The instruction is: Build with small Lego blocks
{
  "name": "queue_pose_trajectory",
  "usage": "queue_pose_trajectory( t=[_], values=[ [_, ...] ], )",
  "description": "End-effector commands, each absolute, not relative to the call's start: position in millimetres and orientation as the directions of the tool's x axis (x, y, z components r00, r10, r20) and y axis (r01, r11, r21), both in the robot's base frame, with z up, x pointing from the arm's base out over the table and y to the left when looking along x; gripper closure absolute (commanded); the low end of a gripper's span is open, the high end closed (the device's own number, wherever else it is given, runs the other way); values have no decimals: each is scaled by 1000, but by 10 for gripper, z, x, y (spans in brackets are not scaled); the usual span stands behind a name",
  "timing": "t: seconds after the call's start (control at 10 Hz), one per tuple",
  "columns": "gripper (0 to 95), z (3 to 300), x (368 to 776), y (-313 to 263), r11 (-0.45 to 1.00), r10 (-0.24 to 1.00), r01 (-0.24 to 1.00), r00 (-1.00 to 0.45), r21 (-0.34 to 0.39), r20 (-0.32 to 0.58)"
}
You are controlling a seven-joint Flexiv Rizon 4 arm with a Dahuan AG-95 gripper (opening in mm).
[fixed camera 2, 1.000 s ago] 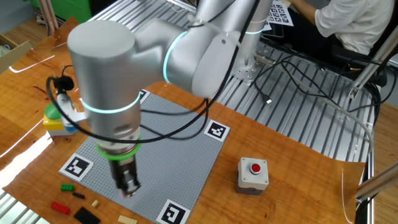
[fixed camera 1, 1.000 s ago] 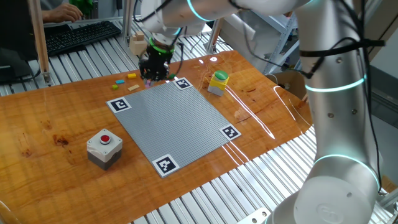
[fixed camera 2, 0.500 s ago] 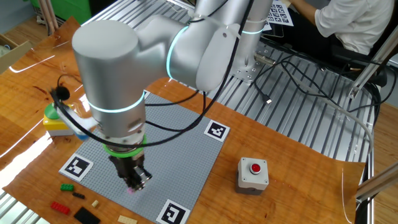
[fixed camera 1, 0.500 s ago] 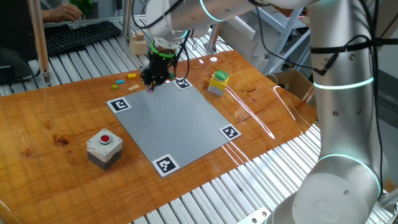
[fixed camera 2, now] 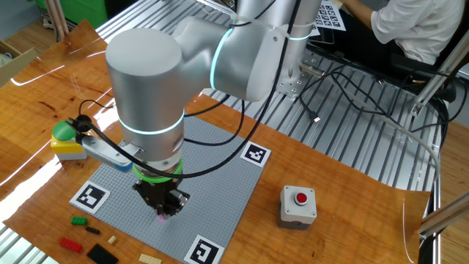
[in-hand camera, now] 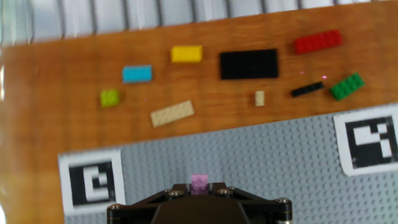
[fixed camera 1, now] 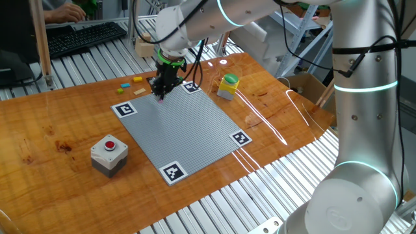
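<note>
Pincer (in-hand camera: pixel 200 190) pinched nearly shut on a tiny pink plastic Lego brick (in-hand camera: pixel 199 182), pointing straight down, the grey studded baseplate (in-hand camera: pixel 261 162) directly beneath near its marker corner.

The silver robot arm is reaching over the glossy wooden table (fixed camera 1: pixel 58 130), and its black two-finger gripper (fixed camera 1: pixel 160 96) is pointing straight down at the far edge of the grey studded square baseplate (fixed camera 1: pixel 182 127), pinching a tiny pink Lego brick (fixed camera 1: pixel 160 99). A few small loose bricks (fixed camera 1: pixel 133 84) are lying on the wood just beyond that edge, while a grey box with a red round button (fixed camera 1: pixel 108 155) is sitting near the plate's left side.
</note>
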State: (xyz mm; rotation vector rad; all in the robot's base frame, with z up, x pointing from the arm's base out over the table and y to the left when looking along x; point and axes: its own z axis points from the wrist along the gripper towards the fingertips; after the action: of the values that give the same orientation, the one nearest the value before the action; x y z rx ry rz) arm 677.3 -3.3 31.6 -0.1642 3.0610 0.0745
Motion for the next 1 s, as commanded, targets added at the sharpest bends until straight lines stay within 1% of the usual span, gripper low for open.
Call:
queue_pose_trajectory(
  t=[0.1,1.0],
  values=[
    [950,277,6726,-104,986,-159,-163,-984,37,-76],
    [950,172,6681,-302,981,-188,-191,-979,37,-83]
  ],
)
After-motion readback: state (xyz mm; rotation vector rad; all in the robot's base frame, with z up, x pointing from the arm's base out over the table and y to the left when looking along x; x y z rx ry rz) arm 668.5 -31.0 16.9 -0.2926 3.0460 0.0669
